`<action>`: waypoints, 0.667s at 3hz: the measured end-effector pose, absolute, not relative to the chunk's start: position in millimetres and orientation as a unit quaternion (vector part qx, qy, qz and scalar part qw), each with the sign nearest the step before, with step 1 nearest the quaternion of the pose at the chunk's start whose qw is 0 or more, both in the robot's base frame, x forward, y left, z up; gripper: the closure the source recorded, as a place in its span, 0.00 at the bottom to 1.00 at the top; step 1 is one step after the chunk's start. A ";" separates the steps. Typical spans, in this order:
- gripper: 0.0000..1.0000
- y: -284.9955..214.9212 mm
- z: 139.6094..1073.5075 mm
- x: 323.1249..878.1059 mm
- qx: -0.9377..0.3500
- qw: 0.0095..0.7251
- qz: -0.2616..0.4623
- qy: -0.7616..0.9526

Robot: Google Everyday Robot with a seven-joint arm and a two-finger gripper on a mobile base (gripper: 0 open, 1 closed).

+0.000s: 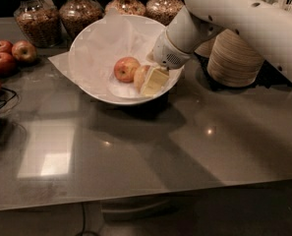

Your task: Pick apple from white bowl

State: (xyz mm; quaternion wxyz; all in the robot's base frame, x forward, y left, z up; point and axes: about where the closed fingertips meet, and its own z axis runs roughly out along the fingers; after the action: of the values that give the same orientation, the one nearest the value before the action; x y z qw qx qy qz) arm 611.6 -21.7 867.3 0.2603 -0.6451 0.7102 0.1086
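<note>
The apple [126, 69] lies in the paper-lined white bowl [111, 100] at the back of the grey tabletop [185, 146]. The tool [149, 81] reaches down into the bowl from the right, just beside the apple. I cannot tell whether it is wide, narrow or holding anything. More apples [10, 55] lie off to the left.

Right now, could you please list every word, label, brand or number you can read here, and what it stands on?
None: no readable text on the jars, the white bowl, the stacked paper bowls or the arm. The gripper sits inside the white bowl, beside the apple.
</note>
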 end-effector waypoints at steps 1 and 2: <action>0.23 -22.2 859.0 614.5 -0.642 0.254 0.105 0.716; 0.29 -23.5 850.7 617.4 -0.638 0.247 0.104 0.722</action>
State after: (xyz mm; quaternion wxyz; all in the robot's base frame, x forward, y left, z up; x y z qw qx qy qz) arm 617.4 -23.5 850.7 0.2469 -0.6379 0.7220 0.1039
